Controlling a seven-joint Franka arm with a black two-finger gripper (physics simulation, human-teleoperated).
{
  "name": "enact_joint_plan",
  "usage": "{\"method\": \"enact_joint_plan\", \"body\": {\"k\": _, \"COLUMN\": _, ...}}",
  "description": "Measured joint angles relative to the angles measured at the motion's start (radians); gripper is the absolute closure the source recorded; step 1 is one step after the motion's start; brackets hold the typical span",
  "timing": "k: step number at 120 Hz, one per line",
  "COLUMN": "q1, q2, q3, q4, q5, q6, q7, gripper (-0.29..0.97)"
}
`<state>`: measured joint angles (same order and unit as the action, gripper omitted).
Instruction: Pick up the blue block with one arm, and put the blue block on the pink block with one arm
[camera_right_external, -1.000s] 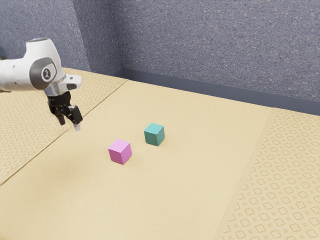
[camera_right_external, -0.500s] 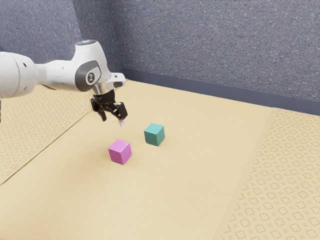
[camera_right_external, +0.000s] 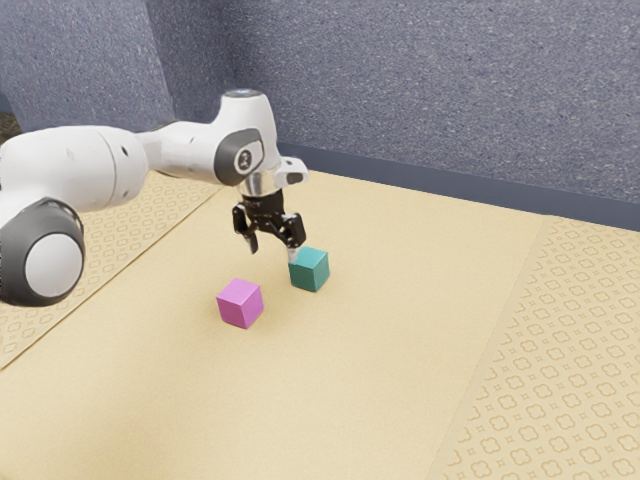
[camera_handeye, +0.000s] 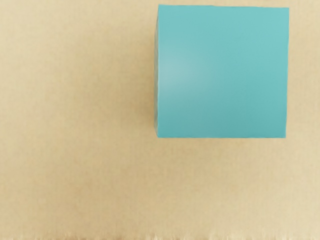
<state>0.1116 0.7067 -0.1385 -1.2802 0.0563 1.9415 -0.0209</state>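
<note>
The claw (camera_right_external: 270, 243) has been carried across the worktop (camera_right_external: 400, 330) and is now held spread and empty. The blue block (camera_right_external: 309, 268) lies just beside and below it, off-centre, so a straight descent could knock the block aside. The pink block (camera_right_external: 240, 303) sits near the claw.

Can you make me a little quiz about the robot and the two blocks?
1. True or false: the blue block sits on top of the pink block.
2. Which block is the tool closer to? A. pink block B. blue block C. both the same
3. Fill in: the tool holds nothing, and it is ____ (open or shut).

Key: 1 false, they sit apart on the table; 2 B; 3 open.
</note>
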Motion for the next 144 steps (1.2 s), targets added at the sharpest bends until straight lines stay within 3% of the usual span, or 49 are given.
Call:
{"method": "enact_joint_plan", "body": {"k": 86, "q1": -0.060, "q2": 0.148, "q3": 0.039, "q4": 0.206, "q5": -0.001, "q6": -0.017, "q7": 0.049, "gripper": 0.00}}
{"method": "enact_joint_plan", "body": {"k": 144, "q1": -0.101, "q2": 0.227, "q3": 0.072, "q4": 0.313, "q5": -0.024, "q6": -0.014, "q7": -0.035, "gripper": 0.00}}
